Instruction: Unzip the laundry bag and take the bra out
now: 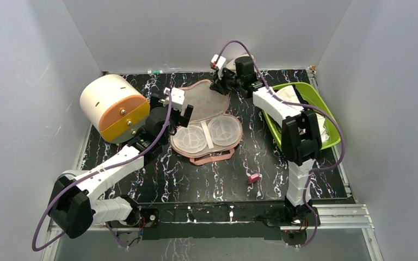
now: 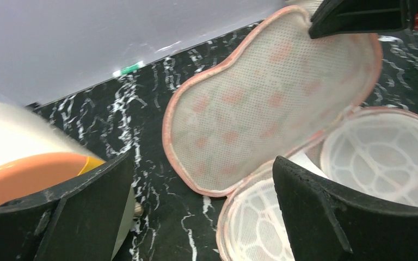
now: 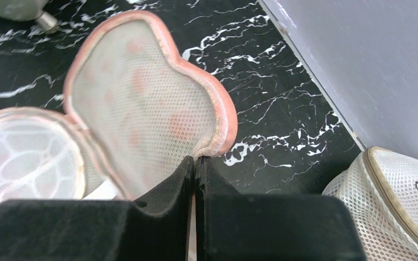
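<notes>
Right hand (image 3: 195, 161) is squeezing tight on the pink edge of the laundry bag (image 1: 207, 133), lifting its top half back so the bag is lying open in the middle of the tabletop (image 1: 158, 174). Left hand (image 2: 204, 163) is hanging just beside the bag with its fingers apart, holding nothing, maybe getting ready to reach in. White mesh cups are showing inside, and I cannot tell where the bra is.

1. Pretty sure this is a robotics lab test cell, not anybody's home.
2. Plain white panels (image 1: 196, 32) box in a black marbled worktop (image 1: 217, 182) on three sides.
3. The left arm (image 1: 103, 176) and right arm (image 1: 299, 136) are mounted by an aluminium rail (image 1: 337, 215) along the near edge.
4. The household stuff reads as props: a laundry bag (image 1: 207, 122) and a green bin (image 1: 320, 102).
</notes>
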`<state>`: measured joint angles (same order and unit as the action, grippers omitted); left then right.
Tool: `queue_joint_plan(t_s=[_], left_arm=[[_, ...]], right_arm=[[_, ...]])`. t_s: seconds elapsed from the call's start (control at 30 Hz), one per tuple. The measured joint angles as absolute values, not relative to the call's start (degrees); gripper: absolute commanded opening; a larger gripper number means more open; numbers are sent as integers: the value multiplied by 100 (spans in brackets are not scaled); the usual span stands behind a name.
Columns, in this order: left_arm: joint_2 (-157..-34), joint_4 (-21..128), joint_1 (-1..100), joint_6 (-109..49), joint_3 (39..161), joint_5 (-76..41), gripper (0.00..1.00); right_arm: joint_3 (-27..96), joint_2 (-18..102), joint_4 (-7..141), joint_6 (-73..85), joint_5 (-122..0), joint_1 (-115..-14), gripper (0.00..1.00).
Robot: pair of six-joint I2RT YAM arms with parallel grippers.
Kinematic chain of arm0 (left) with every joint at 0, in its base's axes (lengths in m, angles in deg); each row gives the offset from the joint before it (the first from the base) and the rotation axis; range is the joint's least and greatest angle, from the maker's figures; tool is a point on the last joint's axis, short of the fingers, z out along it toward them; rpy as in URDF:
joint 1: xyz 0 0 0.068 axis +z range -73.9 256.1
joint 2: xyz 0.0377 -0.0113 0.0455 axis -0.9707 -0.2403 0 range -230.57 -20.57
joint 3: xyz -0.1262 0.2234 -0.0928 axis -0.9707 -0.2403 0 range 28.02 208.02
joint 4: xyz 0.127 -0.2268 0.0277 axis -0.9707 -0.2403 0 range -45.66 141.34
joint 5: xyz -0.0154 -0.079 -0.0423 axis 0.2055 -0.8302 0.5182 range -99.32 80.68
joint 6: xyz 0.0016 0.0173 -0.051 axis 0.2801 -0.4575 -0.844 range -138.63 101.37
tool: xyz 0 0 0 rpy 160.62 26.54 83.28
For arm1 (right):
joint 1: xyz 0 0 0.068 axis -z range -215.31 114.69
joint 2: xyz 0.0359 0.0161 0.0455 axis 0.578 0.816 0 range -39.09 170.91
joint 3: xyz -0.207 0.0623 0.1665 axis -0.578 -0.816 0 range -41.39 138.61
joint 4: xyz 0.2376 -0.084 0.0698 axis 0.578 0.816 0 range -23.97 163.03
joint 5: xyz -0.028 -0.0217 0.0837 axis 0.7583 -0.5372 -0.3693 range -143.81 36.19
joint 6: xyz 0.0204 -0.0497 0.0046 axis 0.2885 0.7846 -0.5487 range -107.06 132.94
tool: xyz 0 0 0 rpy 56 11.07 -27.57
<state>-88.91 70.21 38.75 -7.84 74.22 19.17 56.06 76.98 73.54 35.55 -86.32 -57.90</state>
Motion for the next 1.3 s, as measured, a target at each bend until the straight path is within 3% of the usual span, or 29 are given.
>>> queue_joint_plan(t_s=[0.2,0.4,0.57,0.7,0.83,1.07,1.2,1.3], left_arm=[[-8449,6807,3895,-957,7389,776,98],[-8443,5456,4278,-1636,8237,-1226,98],[-9522,4341,5027,-2036,9631,-3010,98],[-10373,3758,5062,-2091,9898,-3897,98],[-10436,3563,4970,-2200,9529,-4015,85],[-10617,3329,4186,-2004,9526,-3167,33],[-10547,3290,3860,-1875,9435,-2457,3],[-10364,3292,3847,-1837,9314,-2077,0]], right_arm=[[5020,7228,7600,4066,-9513,-5598,0],[3980,6094,7994,4759,-10359,-5642,0],[2675,5213,7426,4661,-10899,-5545,0],[2249,5117,7021,4392,-11191,-5312,0],[2244,5097,6864,4263,-11390,-5253,0],[2148,4961,6720,4060,-11532,-5255,5],[2124,4920,6648,3653,-11386,-5255,41],[1947,4819,6376,3008,-11004,-5255,57]])
